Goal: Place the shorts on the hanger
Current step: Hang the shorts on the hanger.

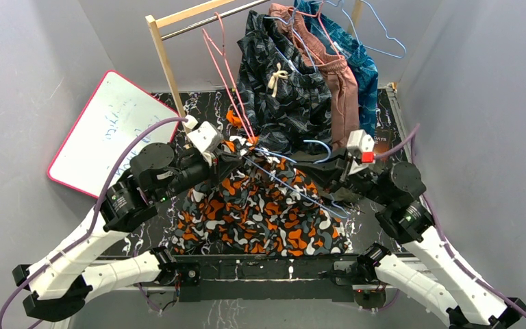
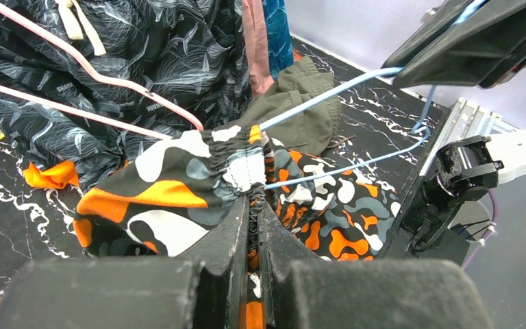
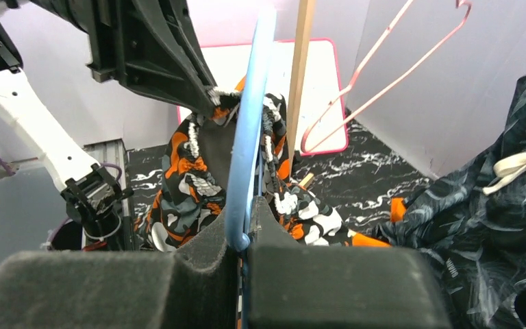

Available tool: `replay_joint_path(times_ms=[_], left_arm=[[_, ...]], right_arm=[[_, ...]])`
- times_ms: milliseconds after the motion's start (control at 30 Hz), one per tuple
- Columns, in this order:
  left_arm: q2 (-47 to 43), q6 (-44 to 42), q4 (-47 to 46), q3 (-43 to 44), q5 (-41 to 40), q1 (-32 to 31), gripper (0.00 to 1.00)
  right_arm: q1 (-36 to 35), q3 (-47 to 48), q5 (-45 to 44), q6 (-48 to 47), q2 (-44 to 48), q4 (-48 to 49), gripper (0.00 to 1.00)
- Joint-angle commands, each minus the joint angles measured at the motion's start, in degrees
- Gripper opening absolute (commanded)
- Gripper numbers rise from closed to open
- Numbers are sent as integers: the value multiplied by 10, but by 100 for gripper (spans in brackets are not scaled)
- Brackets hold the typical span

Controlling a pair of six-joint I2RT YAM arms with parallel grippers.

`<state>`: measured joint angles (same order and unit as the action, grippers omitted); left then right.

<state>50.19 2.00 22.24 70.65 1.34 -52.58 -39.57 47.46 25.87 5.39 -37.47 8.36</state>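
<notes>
Pinching the gathered elastic waistband of the shorts (image 2: 178, 185) in the left gripper (image 2: 253, 205), jaws closed hard on the fabric and holding it up off the table (image 1: 202, 106). Clamping the hanger (image 3: 250, 123) in the right gripper (image 3: 243, 219), jaws shut on the thin blue wire. Meeting at the waistband now: both blue wire arms run right up to the elastic beside the pinch, seemingly poking into the waist opening, though hard to say for sure. Below that, the rest of the camouflage cloth spills in a heap between the two arms. Just behind, pink hangers (image 1: 226, 68) lean against the raised waistband, and navy shorts (image 1: 281, 89) hang from the wooden rack (image 1: 168, 65).

Trouble ahead? Easy to hook a pink wire while pushing through and drag it along. Could also bunch the elastic on the wire rather than slide over it. Or twist the slim wire in the pads if the fabric tugs back. Olive shorts (image 2: 301, 116) lying underneath, ready to catch too.
</notes>
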Motion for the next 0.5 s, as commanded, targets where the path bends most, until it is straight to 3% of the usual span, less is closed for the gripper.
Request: replay_joint_path(times_ms=[0,167,367,467], left_arm=[[-14,17,-16,6,16,3,0],[-5,22,-17,19,30,3,0],[10,40,-33,32,57,2,0],[14,51,-47,26,71,3,0]], right_arm=[[-2,10,2,6,-46,4,0],[-9,11,42,7,-71,-13,0],[-11,4,60,79,-49,112,0],[-11,-2,92,83,-81,101,0]])
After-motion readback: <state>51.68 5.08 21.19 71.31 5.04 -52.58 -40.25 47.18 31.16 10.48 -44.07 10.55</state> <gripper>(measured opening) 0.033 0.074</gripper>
